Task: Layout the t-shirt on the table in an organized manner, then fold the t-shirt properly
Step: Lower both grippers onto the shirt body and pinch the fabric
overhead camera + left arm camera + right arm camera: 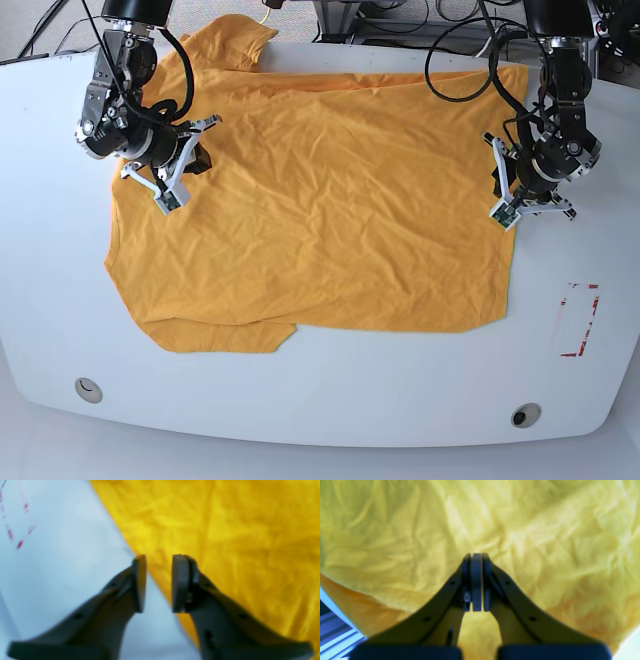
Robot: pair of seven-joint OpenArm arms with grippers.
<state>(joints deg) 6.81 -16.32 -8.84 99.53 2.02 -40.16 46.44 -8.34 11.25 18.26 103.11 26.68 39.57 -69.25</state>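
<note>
The orange-yellow t-shirt [320, 210] lies spread and creased on the white table [300, 410], with one sleeve at the far left and another at the near left. My right gripper [476, 554] is shut with its pads together well above the cloth, holding nothing. In the base view it hangs over the shirt's left side [168, 193]. My left gripper [158, 557] is open with a narrow gap. It hangs over the shirt's right edge [150, 572], one finger above cloth and one above bare table.
A red-tape rectangle outline [578, 320] marks the table's near right, also seen blurred as tape [20, 530] in the left wrist view. Two round grommets [88, 389] [525, 414] sit near the front edge. Cables [400, 20] crowd the back edge.
</note>
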